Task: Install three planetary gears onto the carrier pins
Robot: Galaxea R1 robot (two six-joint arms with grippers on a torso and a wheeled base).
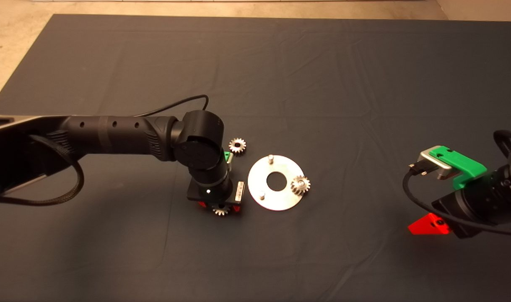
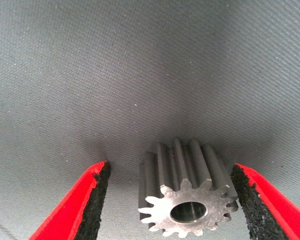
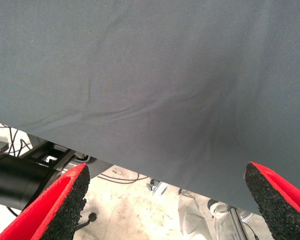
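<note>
Dark grey cloth mat [image 1: 322,75] covers the table, wrinkled in places; beige floor strip shows past its far and left edges. Long black left arm [image 1: 112,130] reaches in from the left edge to the mat's middle, wrist pointing down. Black right arm with green bracket [image 1: 460,161] sits parked at the right edge, well above the mat.

Flat round shiny silver disc with large central hole [image 1: 289,197] lies near the mat's centre, just right of the left arm's wrist. Three short silver carrier pins stand on it: far pin [image 1: 271,158] bare, near-left pin [image 1: 262,195] bare, right-hand pin hidden under a small silver-grey spur gear [image 1: 300,184] seated at the disc's right rim.

Second small silver spur gear with dark centre hole [image 1: 237,145] lies flat on the mat, just beyond the disc's far-left edge, apart from it, beside the left wrist.

Third small silver spur gear [image 2: 187,200] lies on the mat directly under the left gripper [image 2: 171,200], near side of the wrist, left of the disc. Left gripper is spread wide around this gear: red fingers with black pads [image 2: 97,192] on either side, clear gap on one side, other pad close to the teeth; not clenched on it.

Right gripper [image 3: 165,200] released, fingers wide apart, nothing between them, only mat and the floor beyond the mat's edge.
</note>
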